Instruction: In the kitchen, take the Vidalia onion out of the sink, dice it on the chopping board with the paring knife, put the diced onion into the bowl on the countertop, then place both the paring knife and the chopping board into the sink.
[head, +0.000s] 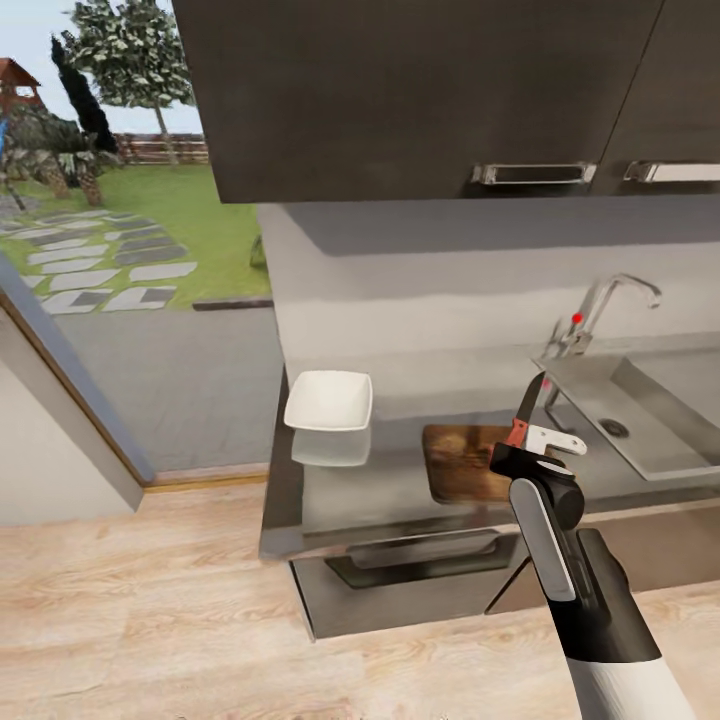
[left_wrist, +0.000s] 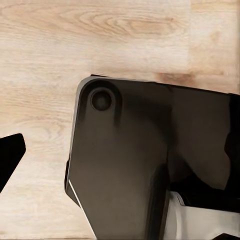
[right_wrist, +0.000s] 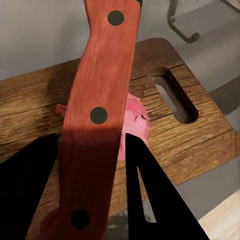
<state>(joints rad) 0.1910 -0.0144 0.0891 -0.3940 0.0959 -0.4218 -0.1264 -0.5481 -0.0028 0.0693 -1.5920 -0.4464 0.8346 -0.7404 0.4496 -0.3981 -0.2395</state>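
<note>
Onion: the Vidalia onion (right_wrist: 134, 125) sits whole on the chopping board (right_wrist: 195, 135), beside the board's handle slot, ready for dicing.
Knife: the paring knife (right_wrist: 95, 115) hangs directly over the onion, its orange-red handle clamped between the right gripper (head: 520, 455) fingers, blade tip angled up toward the tap (head: 600, 305); probably poised for a first cut.
Board: lies flat on the countertop (head: 390, 480), just beside the sink (head: 650, 410), so the cutting surface stays steady.
Bowl: the bowl (head: 329, 400) stands on the countertop, well apart from the board on the side away from the sink, waiting for dice.
Left gripper: I cannot tell whether it is apart or together.
</note>
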